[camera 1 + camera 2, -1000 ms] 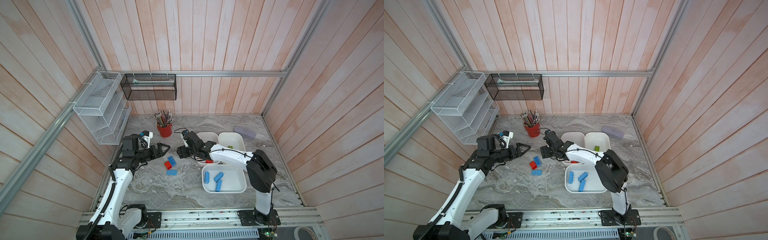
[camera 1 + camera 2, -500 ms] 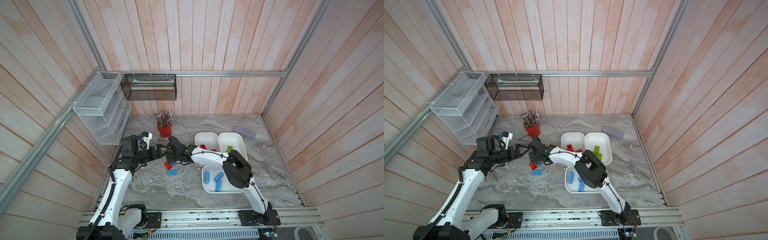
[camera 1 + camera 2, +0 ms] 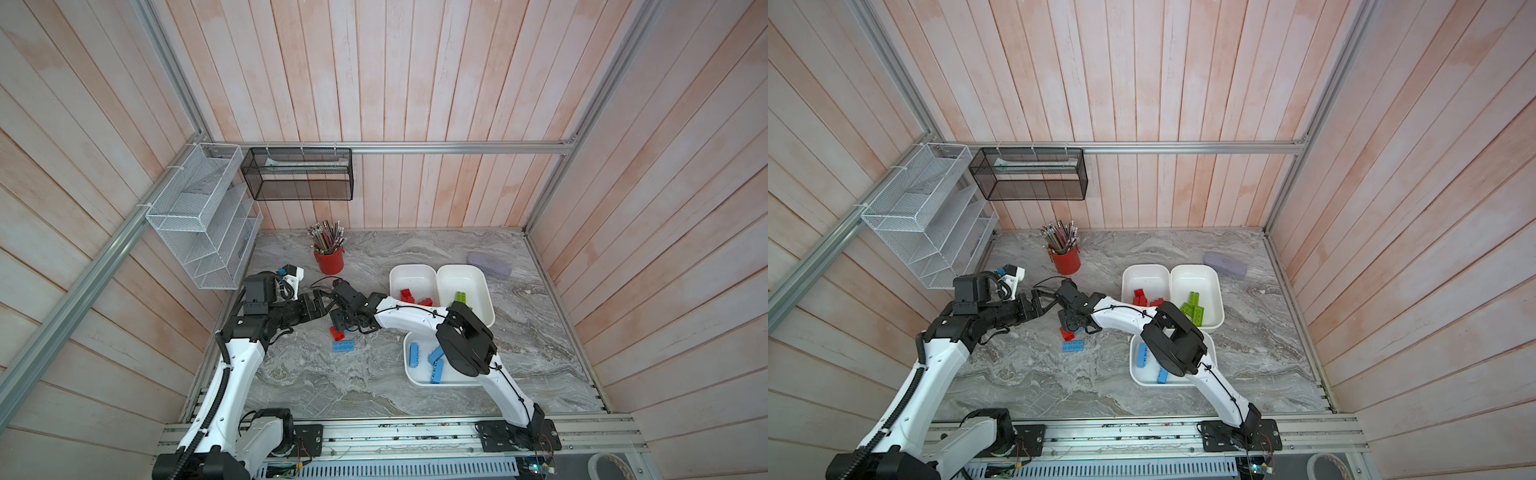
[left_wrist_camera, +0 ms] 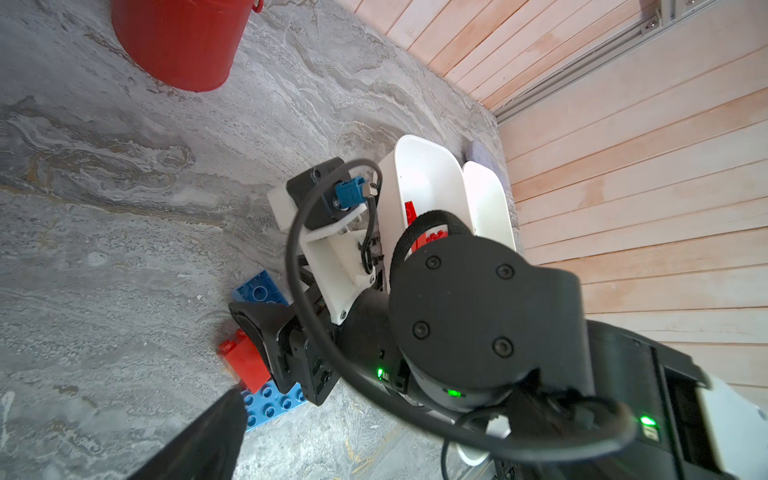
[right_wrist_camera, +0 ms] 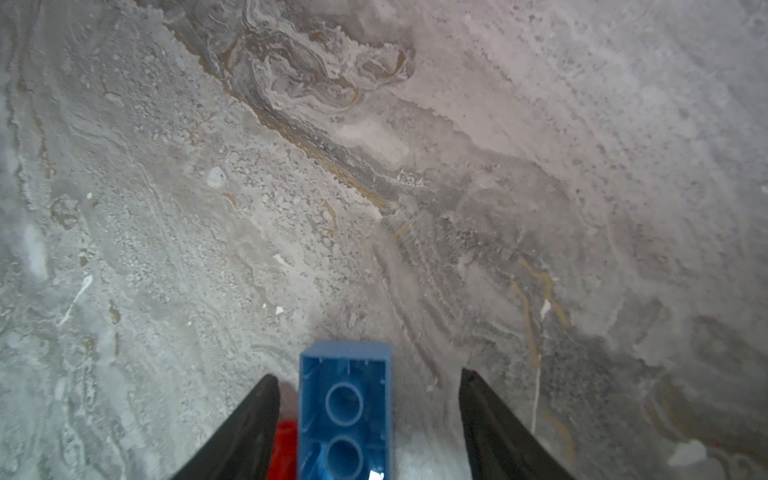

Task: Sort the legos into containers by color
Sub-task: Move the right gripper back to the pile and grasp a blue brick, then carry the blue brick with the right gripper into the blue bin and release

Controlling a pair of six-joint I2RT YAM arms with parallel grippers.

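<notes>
Three loose legos lie left of the middle of the table: a red brick [image 3: 337, 333] [image 3: 1068, 332], a flat blue brick [image 3: 344, 345] [image 3: 1073, 345], and a second blue brick [image 5: 345, 407] lying underside up. My right gripper [image 3: 338, 323] [image 5: 368, 375] reaches across and stands low and open around that second blue brick, with a gap on one side and a sliver of the red brick [image 5: 284, 449] on the other. My left gripper [image 3: 326, 303] hovers wide open and empty just beyond. Of the white containers, one tub [image 3: 411, 272] holds red bricks, one [image 3: 461, 274] green, one [image 3: 415, 376] blue.
A red pencil cup [image 3: 329, 261] stands behind the grippers. A lilac case [image 3: 488, 265] lies at the back right. White wire shelves [image 3: 199, 232] and a black mesh basket [image 3: 299, 174] hang on the walls. The right forearm [image 3: 407, 318] spans the tubs' front edges.
The right gripper swung left from beside the red tub to the loose bricks and came down around a blue one, its jaws narrowing. The left arm stayed put.
</notes>
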